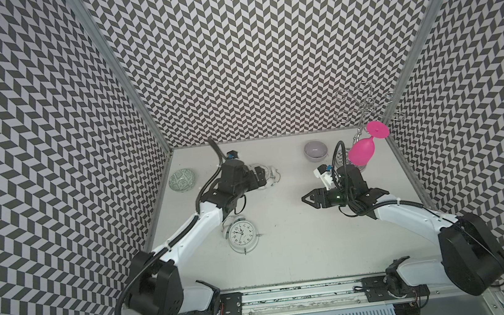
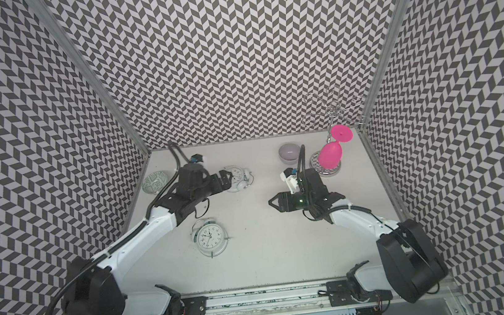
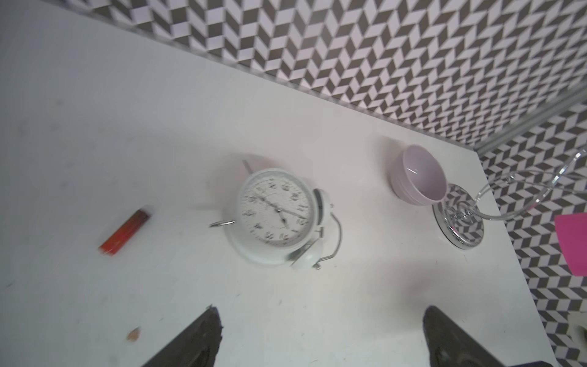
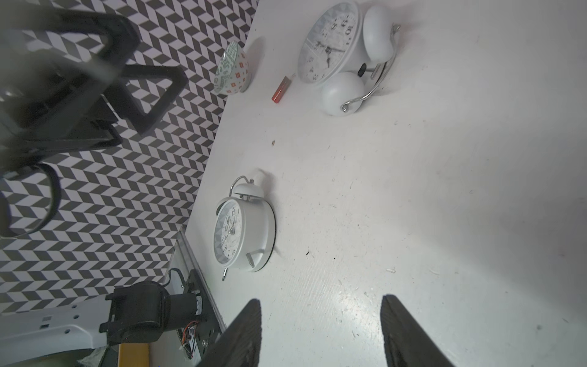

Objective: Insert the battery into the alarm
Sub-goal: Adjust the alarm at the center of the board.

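We judged the task to be at its opening step: the small red cylindrical battery [image 3: 125,233] lay loose on the white tabletop [image 1: 288,257], held by nothing and in no clock. In the right wrist view it lay [image 4: 281,90] between the green-and-white patterned bowl [image 4: 232,68] and the farther white twin-bell alarm clock [image 4: 328,44], close to the clock but apart from it. In both top views the left arm hid it.

The left gripper [image 3: 320,313] hovered over the table with its jaws spread wide and nothing between them. In a top view it hung [image 1: 259,178] right at the farther clock's edge. From its wrist camera the battery sat off to one side of the jaws, on the clock's feet side, and the clock [image 3: 274,211] lay ahead of them.

The right gripper [image 4: 319,300] hung over bare table mid-workspace, its jaws parted and empty, well apart from the battery and from the nearer white twin-bell alarm clock [image 1: 242,235].

Both clocks lay dial-up, so we could not see a battery bay, nor tell which clock was meant. We reckoned the next move called for the left gripper to shift across to the battery, set its jaws across the narrow body, come down and close. One clock would then need turning to bare its back.
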Tool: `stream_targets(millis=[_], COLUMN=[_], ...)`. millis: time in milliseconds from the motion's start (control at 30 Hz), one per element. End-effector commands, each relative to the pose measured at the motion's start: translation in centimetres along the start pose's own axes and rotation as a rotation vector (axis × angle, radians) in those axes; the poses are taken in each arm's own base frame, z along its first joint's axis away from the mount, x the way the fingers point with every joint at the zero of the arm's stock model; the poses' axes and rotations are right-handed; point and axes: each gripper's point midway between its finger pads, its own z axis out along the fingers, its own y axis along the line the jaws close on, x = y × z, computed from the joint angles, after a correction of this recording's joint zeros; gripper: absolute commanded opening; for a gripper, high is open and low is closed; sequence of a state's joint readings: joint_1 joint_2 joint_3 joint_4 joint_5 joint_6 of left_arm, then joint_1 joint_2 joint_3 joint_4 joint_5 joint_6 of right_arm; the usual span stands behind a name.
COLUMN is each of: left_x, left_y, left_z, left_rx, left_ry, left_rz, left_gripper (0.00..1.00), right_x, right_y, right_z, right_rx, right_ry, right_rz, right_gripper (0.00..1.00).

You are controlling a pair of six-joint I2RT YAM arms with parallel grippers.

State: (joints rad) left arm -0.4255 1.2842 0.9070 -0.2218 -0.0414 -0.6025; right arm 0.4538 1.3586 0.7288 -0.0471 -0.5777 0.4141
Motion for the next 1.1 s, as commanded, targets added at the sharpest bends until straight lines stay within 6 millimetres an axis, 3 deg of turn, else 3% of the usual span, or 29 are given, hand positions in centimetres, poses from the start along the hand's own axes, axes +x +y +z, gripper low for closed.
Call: stream_targets(millis=[0, 133, 233, 367, 567, 733, 800, 900, 1067], left_x=[3.7, 7.4, 10.5, 13.5, 13.4, 13.3, 13.4, 13.8, 13.6], left_y=[6.1, 10.0, 10.6, 10.1, 9.2, 6.9, 5.3, 2.7, 0.7], left_z=[-1.9, -4.4, -5.0, -4.4, -3.4, -2.3, -1.7, -0.8, -0.1], left_rx=[-0.113, -0.152, -0.12, -0.007, 0.03, 0.099, 0.131, 0.179, 0.215], left_ry=[0.034, 0.045, 0.081, 0.12, 0.153, 0.2, 0.226, 0.276, 0.289], left_rz=[-0.191, -0.342, -0.447, -0.558, -0.545, -0.494, -0.464, -0.409, -0.338], left_gripper=[0.99, 0.99, 0.99, 0.99, 0.99, 0.99, 0.95, 0.76, 0.77], right_x=[-2.2, -1.7, -1.5, -1.4, -1.3, -1.1, -1.0, -0.9, -0.6], right_y=[2.3, 3.0, 3.3, 3.5, 3.4, 3.2, 3.1, 3.0, 2.6], right_z=[0.9, 2.1, 2.6, 2.9, 2.7, 2.5, 2.5, 2.3, 2.3], right_rx=[-0.047, -0.062, -0.067, -0.07, -0.059, -0.052, -0.049, -0.04, -0.031], right_ry=[-0.063, -0.034, -0.019, -0.011, -0.014, -0.016, -0.016, -0.02, -0.021], right_rz=[-0.069, -0.074, -0.081, -0.084, -0.086, -0.087, -0.085, -0.088, -0.084], right_gripper=[0.59, 0.59, 0.59, 0.59, 0.59, 0.58, 0.58, 0.58, 0.57])
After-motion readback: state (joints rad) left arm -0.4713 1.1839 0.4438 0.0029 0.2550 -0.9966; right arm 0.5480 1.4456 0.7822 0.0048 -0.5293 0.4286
